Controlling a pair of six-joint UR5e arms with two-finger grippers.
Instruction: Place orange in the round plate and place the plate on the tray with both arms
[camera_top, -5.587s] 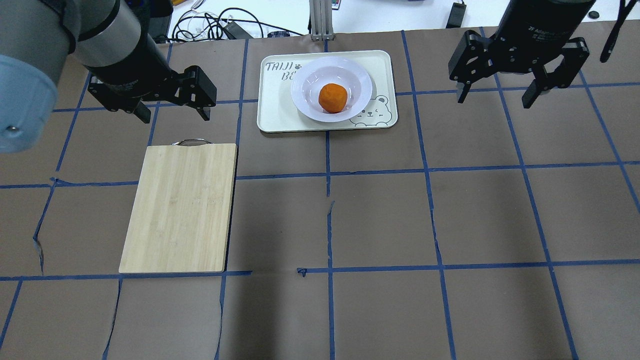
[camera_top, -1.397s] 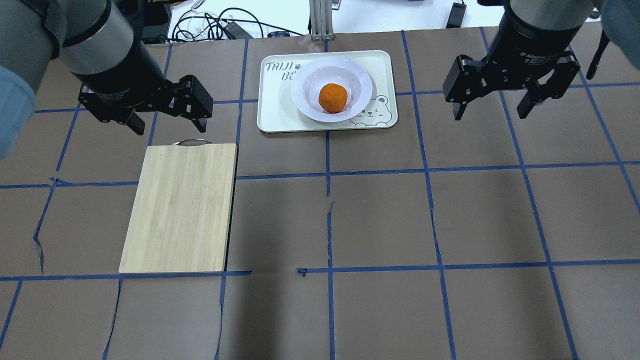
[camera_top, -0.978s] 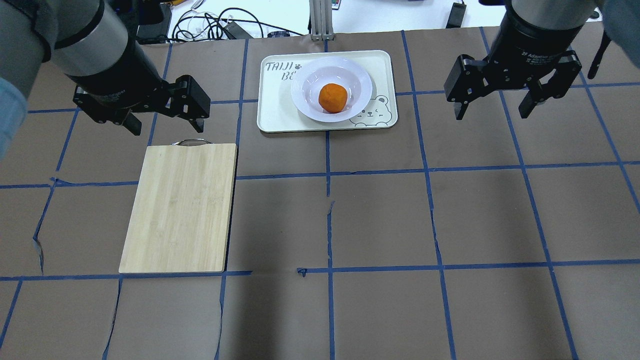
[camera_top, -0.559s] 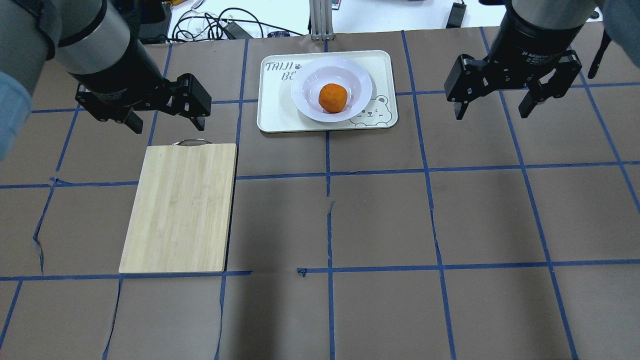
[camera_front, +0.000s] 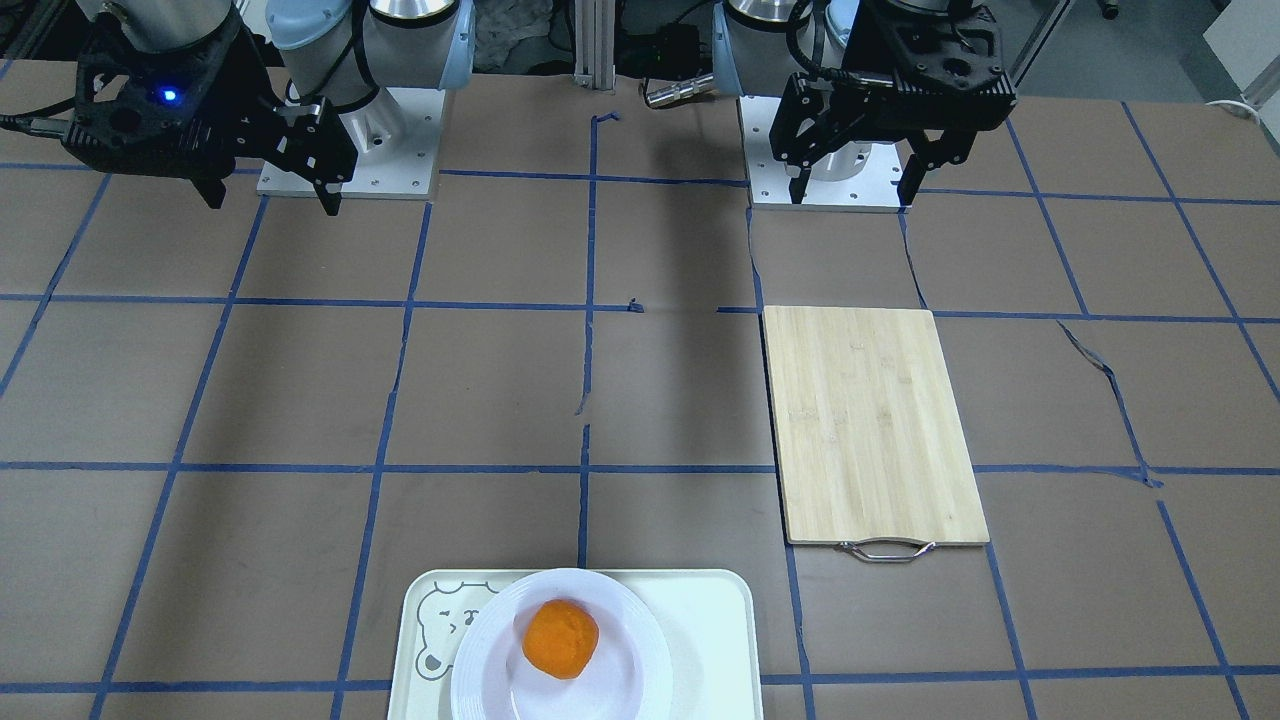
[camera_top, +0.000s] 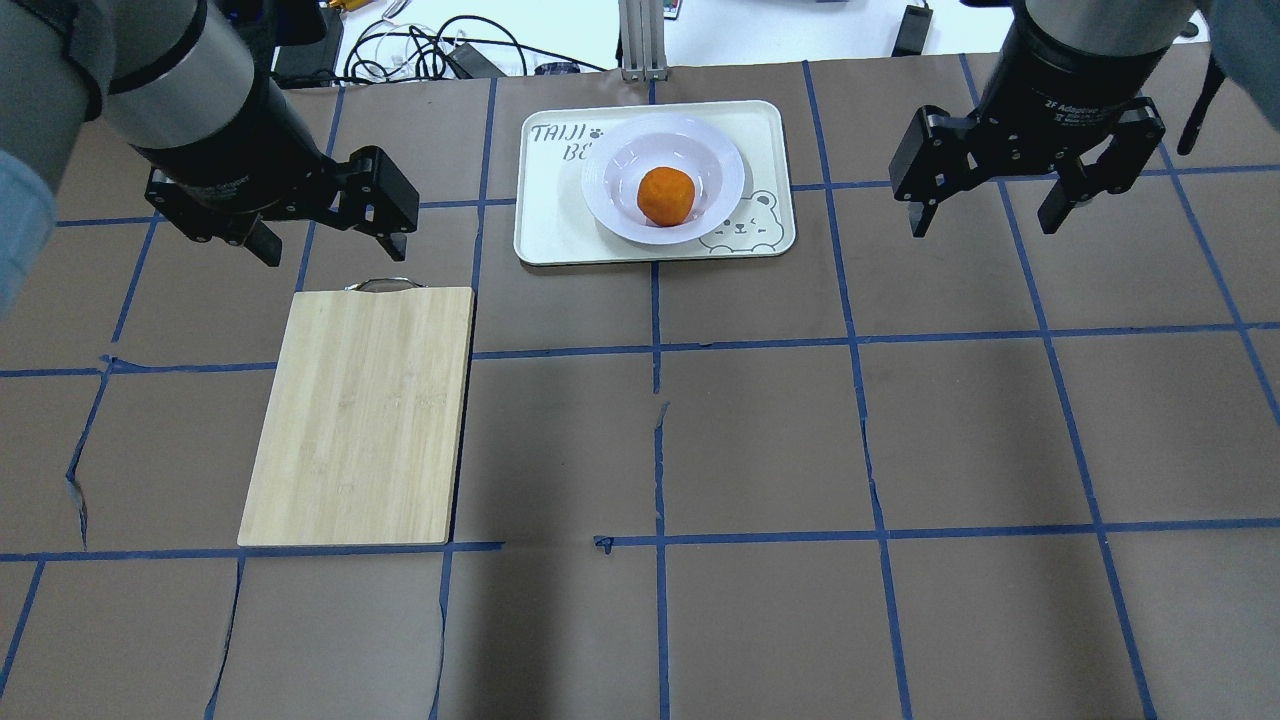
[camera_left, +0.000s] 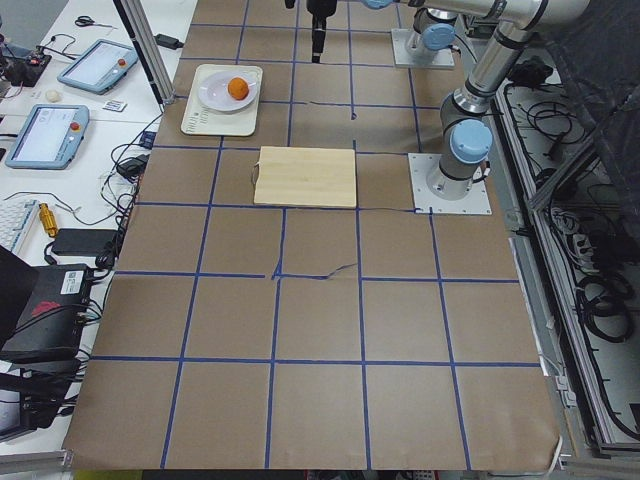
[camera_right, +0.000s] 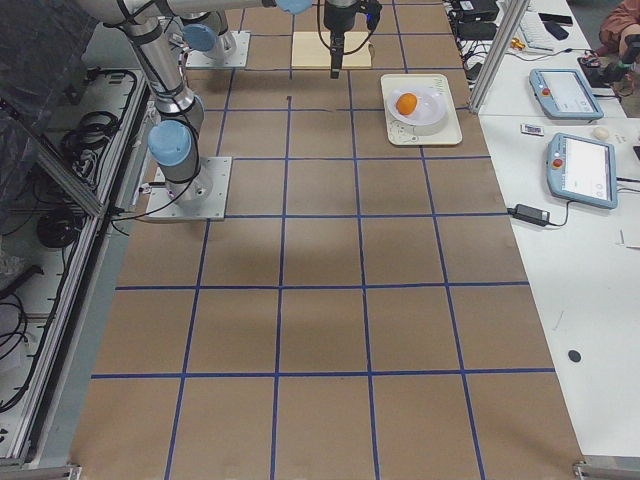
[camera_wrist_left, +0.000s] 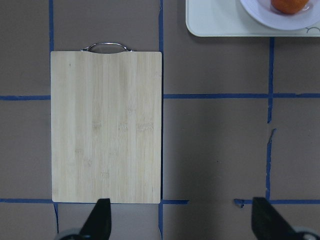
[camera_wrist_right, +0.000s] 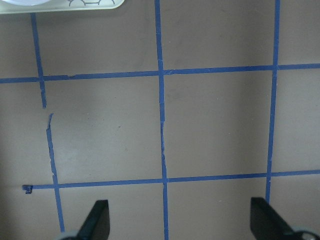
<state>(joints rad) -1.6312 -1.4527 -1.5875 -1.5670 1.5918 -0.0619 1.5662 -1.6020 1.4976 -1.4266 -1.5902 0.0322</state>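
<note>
Orange: the orange (camera_top: 666, 195) is sitting in the shallow bowl centre of the round plate (camera_top: 728, 180), touching nothing but the plate.
Round plate: it is lying flat on the tray (camera_top: 545, 215), towards the tray's right half in the overhead view. Its rim is overlapping the end of the printed lettering and is reaching the bear face (camera_top: 748, 226) in the near right corner.
Tray: it is resting at the far middle of the bench (camera_top: 760, 440), straddling the central blue tape line (camera_top: 657, 320).
Left gripper: the left gripper (camera_top: 335, 250) is hanging above the bench to the left of the tray and well apart from it, high up and about as far out as the cutting board. Its fingers (camera_wrist_left: 100, 220) are standing released, spread wide and grasping nothing.
Right gripper: the right gripper (camera_top: 982, 226) is hovering to the right of the tray, also well apart from it. Its fingers (camera_wrist_right: 97, 220) are likewise standing released, with only bare bench and tape lines showing between them in the wrist view.
Cutting board: the bamboo cutting board (camera_top: 360, 415) is lying flat on the left half of the bench, nearer than the tray and apart from it. Its metal handle (camera_top: 383, 284) is pointing to the far side.
Bench: it is wearing a brown covering gridded with blue tape, and the covering is showing tears in places.
Far edge: black cables (camera_top: 430, 50) are trailing on a white surface beyond the bench.
</note>
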